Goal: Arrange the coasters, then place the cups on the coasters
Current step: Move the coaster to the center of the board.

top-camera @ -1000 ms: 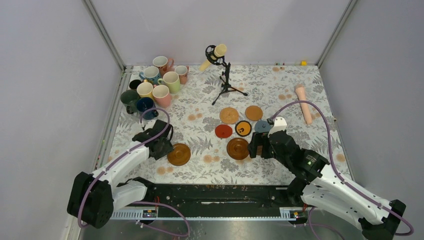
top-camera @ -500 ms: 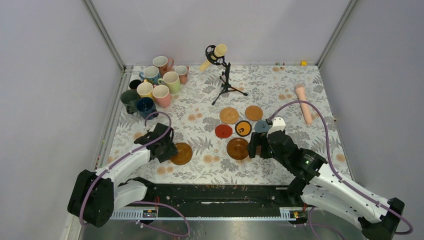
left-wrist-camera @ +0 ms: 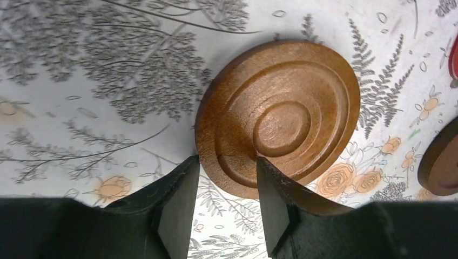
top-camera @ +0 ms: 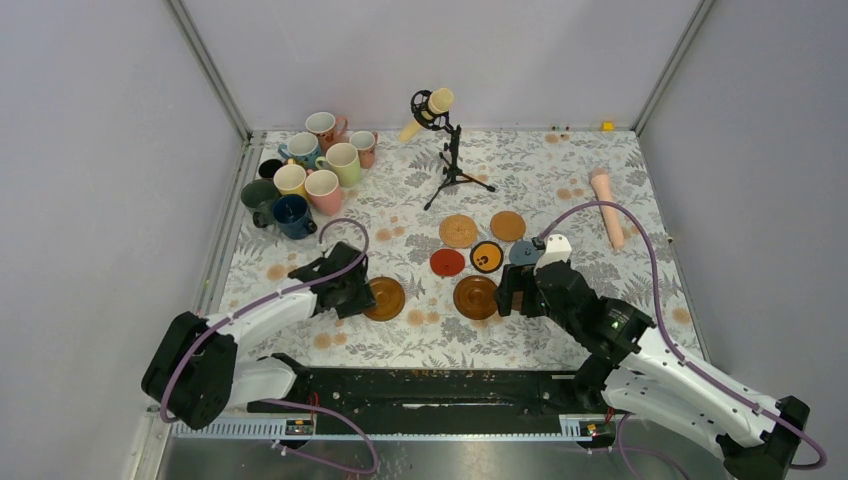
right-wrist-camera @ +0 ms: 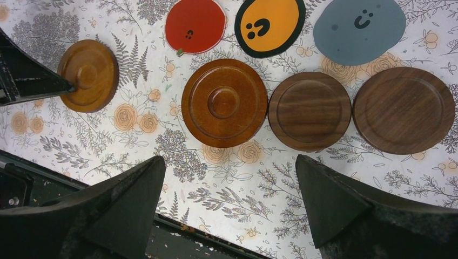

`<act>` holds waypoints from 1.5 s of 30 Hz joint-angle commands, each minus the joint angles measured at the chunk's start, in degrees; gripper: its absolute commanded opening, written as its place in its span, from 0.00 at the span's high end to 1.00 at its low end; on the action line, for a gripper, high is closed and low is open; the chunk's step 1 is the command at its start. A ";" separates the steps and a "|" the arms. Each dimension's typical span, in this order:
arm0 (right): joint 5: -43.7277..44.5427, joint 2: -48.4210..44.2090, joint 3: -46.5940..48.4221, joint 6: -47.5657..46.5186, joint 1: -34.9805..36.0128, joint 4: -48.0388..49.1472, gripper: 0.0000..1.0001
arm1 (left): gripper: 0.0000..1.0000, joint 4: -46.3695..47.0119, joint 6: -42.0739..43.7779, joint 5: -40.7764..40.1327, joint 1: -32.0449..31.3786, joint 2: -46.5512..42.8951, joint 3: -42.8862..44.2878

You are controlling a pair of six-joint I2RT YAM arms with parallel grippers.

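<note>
Left hand (left-wrist-camera: 227, 164) pushing near rim of mid-brown coaster (left-wrist-camera: 281, 116). Ridged coaster (right-wrist-camera: 224, 102) lies rightward along surface's near edge. Right hand (right-wrist-camera: 229, 162) spread above it.

Browns, cork and bright discs on a flowered cloth.
White tablecloth (top-camera: 600, 170) with grey ferns and orange roses; ringed mid-brown coaster (left-wrist-camera: 278, 116) and second mid-brown coaster (right-wrist-camera: 224, 102); two dark-brown grained coasters (right-wrist-camera: 309, 110); red coaster (right-wrist-camera: 195, 25), black-rimmed orange coaster (right-wrist-camera: 269, 25), grey-blue coaster (right-wrist-camera: 359, 24), each with small black marks; tan cork coasters (top-camera: 458, 231); mugs (top-camera: 342, 162) in pink, cream, yellow, pale green, light blue, navy, dark green.
</note>
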 commanded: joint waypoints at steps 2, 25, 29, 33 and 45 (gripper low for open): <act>0.84 -0.90 0.06 -0.37 -0.26 1.61 0.01 | 0.56 0.98 1.84 3.58 -2.87 5.53 3.18; 2.73 -4.62 0.84 -0.93 -0.26 -2.30 0.01 | 0.41 0.66 13.19 5.71 3.11 10.41 15.18; 2.34 -4.24 0.66 -0.81 -0.25 -2.37 0.01 | 0.41 0.74 13.02 5.18 3.08 14.87 16.81; 2.79 -5.26 0.28 -0.77 -0.25 -2.72 0.01 | 0.41 0.77 13.18 4.14 2.81 16.06 16.54; 3.05 -5.91 -0.26 -0.77 -0.26 -2.66 0.01 | 0.46 5.76 13.62 7.44 -3.94 17.43 13.28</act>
